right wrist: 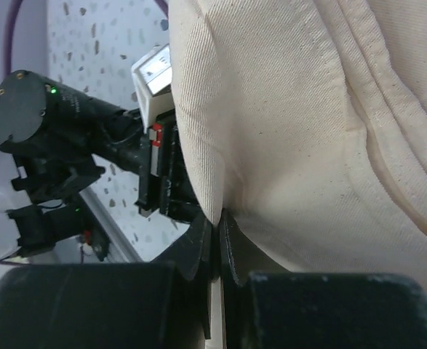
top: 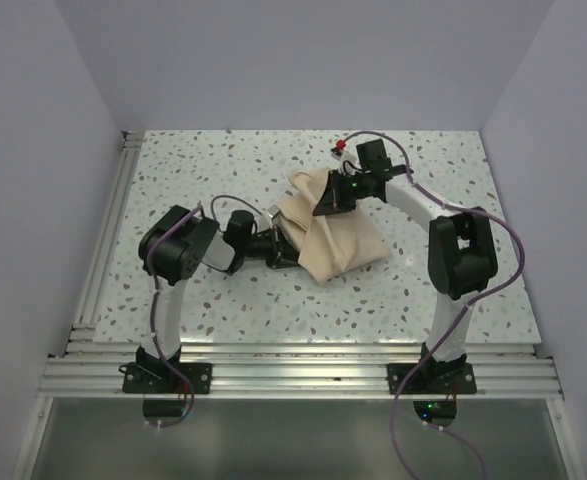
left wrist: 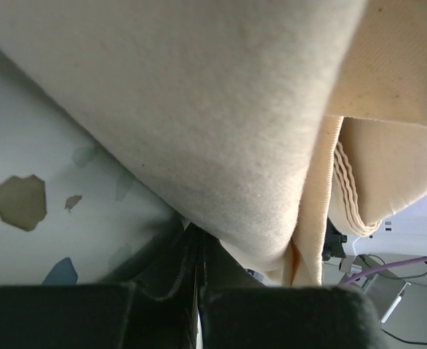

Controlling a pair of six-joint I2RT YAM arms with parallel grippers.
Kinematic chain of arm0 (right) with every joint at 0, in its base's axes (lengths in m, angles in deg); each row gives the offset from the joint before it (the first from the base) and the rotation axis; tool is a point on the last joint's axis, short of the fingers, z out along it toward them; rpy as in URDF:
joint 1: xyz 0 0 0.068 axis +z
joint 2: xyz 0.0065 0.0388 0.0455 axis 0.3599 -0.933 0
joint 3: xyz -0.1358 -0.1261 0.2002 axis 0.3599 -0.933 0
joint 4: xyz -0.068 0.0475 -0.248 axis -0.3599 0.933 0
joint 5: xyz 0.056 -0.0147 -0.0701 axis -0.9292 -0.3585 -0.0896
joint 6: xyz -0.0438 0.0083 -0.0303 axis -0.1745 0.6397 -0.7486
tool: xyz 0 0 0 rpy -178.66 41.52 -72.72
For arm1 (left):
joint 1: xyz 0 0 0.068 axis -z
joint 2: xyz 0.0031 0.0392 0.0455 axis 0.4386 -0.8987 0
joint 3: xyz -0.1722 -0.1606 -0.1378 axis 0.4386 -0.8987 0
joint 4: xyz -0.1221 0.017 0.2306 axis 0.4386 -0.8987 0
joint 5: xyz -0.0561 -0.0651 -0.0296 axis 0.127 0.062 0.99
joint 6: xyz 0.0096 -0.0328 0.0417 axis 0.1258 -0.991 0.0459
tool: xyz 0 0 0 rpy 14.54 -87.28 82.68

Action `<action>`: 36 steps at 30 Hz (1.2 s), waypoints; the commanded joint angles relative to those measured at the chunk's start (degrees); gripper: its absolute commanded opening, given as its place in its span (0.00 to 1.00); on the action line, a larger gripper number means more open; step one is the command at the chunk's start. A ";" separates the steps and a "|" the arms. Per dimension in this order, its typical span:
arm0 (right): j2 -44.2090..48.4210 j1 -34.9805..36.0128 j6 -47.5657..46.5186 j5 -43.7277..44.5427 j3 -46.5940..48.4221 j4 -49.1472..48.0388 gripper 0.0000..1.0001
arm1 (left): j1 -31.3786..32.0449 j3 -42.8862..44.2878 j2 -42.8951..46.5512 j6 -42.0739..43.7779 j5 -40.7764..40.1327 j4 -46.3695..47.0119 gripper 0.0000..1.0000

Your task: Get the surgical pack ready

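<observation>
Cloth bundle point(top: 333, 235): tan, folded over on itself, lying between my two sets of fingers, mid worktop point(top: 223, 170). No tray, scissors, forceps or packets showing anywhere; I judge they are wrapped inside, but can't confirm.

Left fingers point(top: 281, 250): closed on the bundle's near-left edge, low, close to the worktop. The wrist view shows them pinched together with a thick fold of cloth running up and away from them.

Right fingers point(top: 325, 205): closed on a raised fold at the bundle's top, far side. The wrist view shows hemmed layers bunched just above the pinch.

Progress, my reading: wrapping is mostly done. Left to do: lay or tuck the two held folds flat, then release.
</observation>
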 commanded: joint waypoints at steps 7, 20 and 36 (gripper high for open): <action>-1.15 0.66 13.75 -15.63 -4.00 -13.17 0.00 | 0.65 3.95 -3.48 -0.27 0.50 -2.64 0.00; -2.55 4.61 25.61 -14.30 -9.09 -24.93 0.00 | 1.35 9.40 -5.85 2.46 0.24 -8.00 0.00; -4.31 10.85 40.03 -11.40 -12.52 -41.12 0.00 | 1.88 12.48 -5.68 4.13 -0.20 -11.87 0.00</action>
